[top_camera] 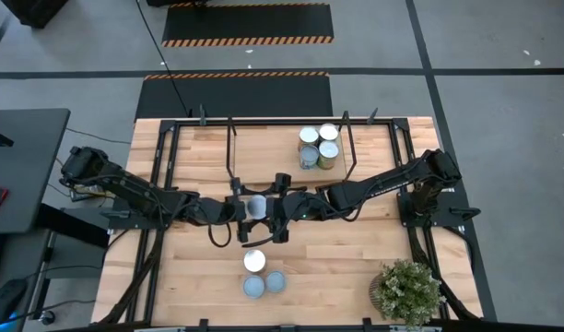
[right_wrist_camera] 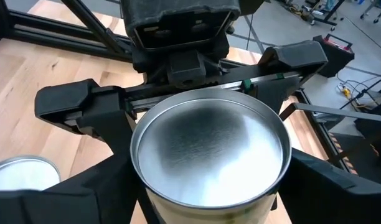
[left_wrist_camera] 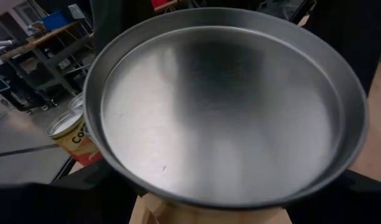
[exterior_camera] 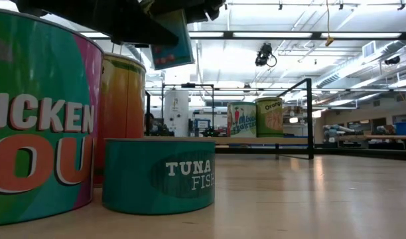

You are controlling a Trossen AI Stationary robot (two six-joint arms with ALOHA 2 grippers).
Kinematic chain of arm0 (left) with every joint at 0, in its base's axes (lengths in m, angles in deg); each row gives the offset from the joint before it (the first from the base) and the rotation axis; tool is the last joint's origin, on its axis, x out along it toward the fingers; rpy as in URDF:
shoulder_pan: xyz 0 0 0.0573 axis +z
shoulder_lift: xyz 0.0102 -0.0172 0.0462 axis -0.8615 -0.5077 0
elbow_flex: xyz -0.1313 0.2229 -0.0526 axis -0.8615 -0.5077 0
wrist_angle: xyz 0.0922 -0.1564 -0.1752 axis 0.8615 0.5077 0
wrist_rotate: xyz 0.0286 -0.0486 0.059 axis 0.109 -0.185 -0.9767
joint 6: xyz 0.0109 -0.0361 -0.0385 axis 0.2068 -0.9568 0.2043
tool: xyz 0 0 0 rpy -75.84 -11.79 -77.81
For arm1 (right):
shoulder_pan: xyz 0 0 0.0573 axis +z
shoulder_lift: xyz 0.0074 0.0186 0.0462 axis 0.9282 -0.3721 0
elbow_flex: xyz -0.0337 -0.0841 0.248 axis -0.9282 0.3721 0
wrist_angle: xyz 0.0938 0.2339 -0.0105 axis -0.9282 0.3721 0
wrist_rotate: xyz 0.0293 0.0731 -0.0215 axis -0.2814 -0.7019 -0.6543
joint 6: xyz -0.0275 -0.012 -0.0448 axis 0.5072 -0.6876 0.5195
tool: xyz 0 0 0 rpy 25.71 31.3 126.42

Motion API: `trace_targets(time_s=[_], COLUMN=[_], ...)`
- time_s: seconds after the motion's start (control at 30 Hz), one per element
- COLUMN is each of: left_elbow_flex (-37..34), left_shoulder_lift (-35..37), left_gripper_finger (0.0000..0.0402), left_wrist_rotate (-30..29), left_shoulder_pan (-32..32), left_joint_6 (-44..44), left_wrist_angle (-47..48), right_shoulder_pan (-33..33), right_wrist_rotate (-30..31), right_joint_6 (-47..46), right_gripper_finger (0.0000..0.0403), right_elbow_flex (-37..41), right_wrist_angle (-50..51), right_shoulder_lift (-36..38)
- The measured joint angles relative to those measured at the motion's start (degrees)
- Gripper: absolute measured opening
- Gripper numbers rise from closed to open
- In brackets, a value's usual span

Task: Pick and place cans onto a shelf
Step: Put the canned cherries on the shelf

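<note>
A tin can with a shiny silver top (top_camera: 255, 207) is held upright in the air above the table's middle, between my two grippers. My left gripper (top_camera: 243, 208) comes at it from the left and my right gripper (top_camera: 269, 210) from the right. The can's top fills the left wrist view (left_wrist_camera: 221, 106) and shows in the right wrist view (right_wrist_camera: 209, 155). Several cans (top_camera: 318, 146) stand on the light-wood shelf (top_camera: 264, 143) at the far side. Three more cans (top_camera: 262, 275) stand on the tabletop near the front edge. My left gripper has the can's upper side wall (left_wrist_camera: 358, 146) between its two fingers, level, from the table's left. The can's rim hides the pads. The can is upright, and its lower end shows in the low view, clear of the table. My right gripper has the can's side wall (right_wrist_camera: 147, 202) between its two fingers (right_wrist_camera: 84, 193), slanting somewhat down, from the table's right, opposite my left gripper. The can is held upright with its top up.
The shelf's black rails and posts (top_camera: 351, 148) rise around the far cans. A potted plant (top_camera: 408, 290) stands at the near right corner. In the low view the three front cans (exterior_camera: 156, 176) stand close before the camera, and the shelf cans (exterior_camera: 256, 118) show behind.
</note>
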Motion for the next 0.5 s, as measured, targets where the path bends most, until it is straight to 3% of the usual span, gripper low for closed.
trace_targets(time_s=[0.5], left_elbow_flex=[0.0], left_shoulder_lift=[0.1], left_gripper_finger=[0.0318], left_wrist_rotate=[-1.3], left_shoulder_pan=[0.1], left_joint_6=[-0.8], left_wrist_angle=[-0.4], right_shoulder_pan=[-0.1], right_wrist_rotate=[-0.3], right_joint_6=[0.2], right_gripper_finger=[0.0325], right_elbow_flex=[0.0], right_wrist_angle=[0.2], right_shoulder_lift=[0.2])
